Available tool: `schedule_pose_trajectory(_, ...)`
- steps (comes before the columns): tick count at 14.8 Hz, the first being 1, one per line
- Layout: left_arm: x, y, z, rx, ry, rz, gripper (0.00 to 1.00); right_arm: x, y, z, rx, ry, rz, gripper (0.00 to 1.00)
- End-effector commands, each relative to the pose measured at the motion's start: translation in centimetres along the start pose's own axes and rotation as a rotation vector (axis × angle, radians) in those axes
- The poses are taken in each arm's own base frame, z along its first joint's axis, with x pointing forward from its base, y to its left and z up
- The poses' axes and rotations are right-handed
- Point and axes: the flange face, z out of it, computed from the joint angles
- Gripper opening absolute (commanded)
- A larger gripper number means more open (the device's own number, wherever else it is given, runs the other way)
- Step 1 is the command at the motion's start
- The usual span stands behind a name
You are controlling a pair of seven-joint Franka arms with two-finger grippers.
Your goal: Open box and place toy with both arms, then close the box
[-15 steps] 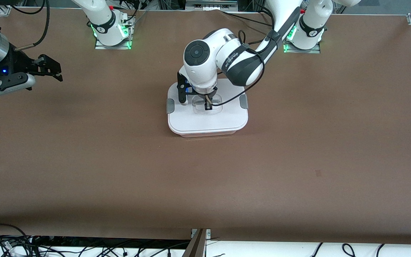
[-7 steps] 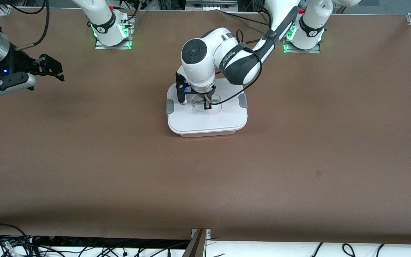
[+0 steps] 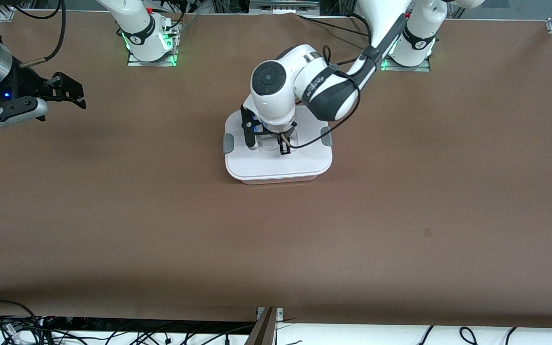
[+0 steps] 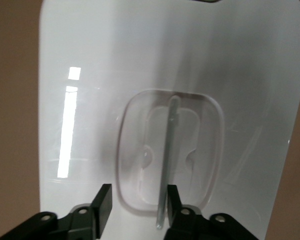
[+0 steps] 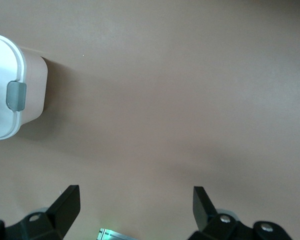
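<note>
Right claw point(image 3: 72, 96) waits w/ fingers spread wide, empty, over bare counter point(image 3: 161, 215) toward the right arm's end. Box point(image 3: 278, 163) sits mid-counter, lid point(image 4: 115, 75) on, grey side clips point(image 5: 16, 95) look down. Left claw point(image 4: 136, 207) hangs just over the lid's clear center handle point(image 4: 171, 155), fingers partly apart, gripping nothing; one finger point(image 4: 172, 197) is right beside the handle's thin rib. Toy isn't visible, prob. inside, can't confirm. You'll likely find the box light, stiff, slick plastic; take it by that rib, squarely, or it'll slip.
</note>
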Motion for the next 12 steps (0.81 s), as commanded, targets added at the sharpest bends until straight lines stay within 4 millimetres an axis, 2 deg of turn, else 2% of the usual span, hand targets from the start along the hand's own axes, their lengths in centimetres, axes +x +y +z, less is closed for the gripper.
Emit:
schedule_pose_trajectory(1, -1.7, -2.9, -3.7, -0.058, 0.055, -0.082, 1.00, -0.4, 0.2, -0.7, 0.015, 0.008, -0.005, 1.00)
schedule_pose_trajectory(4, -6.8, -8.7, -6.2, -0.056, 0.075, -0.241, 1.00, -0.4, 0.2, -0.6, 0.015, 0.006, -0.004, 1.00)
schedule_pose_trajectory(8, -15.7, -17.3, -7.2, -0.042, 0.098, -0.407, 1.00, -0.4, 0.2, -0.6, 0.015, 0.006, -0.003, 1.00)
schedule_pose_trajectory(11, -25.4, -23.8, -7.5, -0.048, 0.124, -0.567, 1.00, -0.4, 0.2, -0.7, 0.015, 0.008, -0.004, 1.00)
schedule_pose_trajectory(12, -29.6, -26.1, -8.6, -0.029, 0.151, -0.640, 1.00, -0.5, 0.1, -0.7, 0.015, 0.008, -0.003, 1.00)
